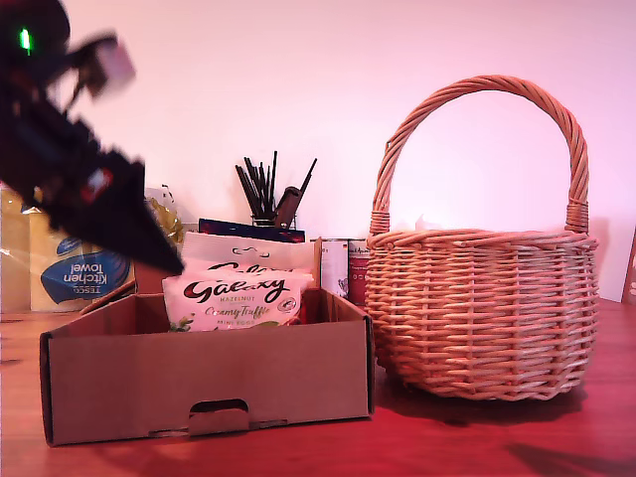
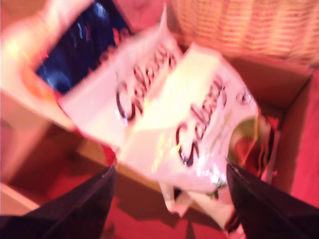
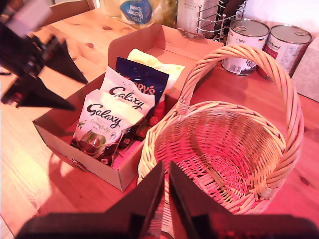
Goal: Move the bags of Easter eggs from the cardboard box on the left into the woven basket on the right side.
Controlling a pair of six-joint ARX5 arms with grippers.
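Note:
The cardboard box (image 1: pixel 199 383) sits at the exterior view's left. A white Galaxy bag (image 1: pixel 234 298) stands at the front of the bags of Easter eggs inside it. Behind that bag are a second Galaxy bag (image 3: pixel 127 97) and a dark blue bag (image 3: pixel 144 79). My first gripper (image 2: pixel 170 168) hangs open just above the Galaxy bags (image 2: pixel 199 119), blurred and holding nothing; it enters the exterior view from the upper left (image 1: pixel 164 258). The woven basket (image 1: pixel 487 308) stands at the exterior view's right and looks empty inside (image 3: pixel 224 144). My second gripper (image 3: pixel 166 167) is shut above the basket's near rim.
A yellow kitchen towel pack (image 1: pixel 75 273) stands behind the box. A pot of black utensils (image 1: pixel 268 194) is at the back. Two tins (image 3: pixel 246 42) and a wire rack (image 3: pixel 212 20) stand behind the basket. Everything rests on a wooden table (image 3: pixel 30 169).

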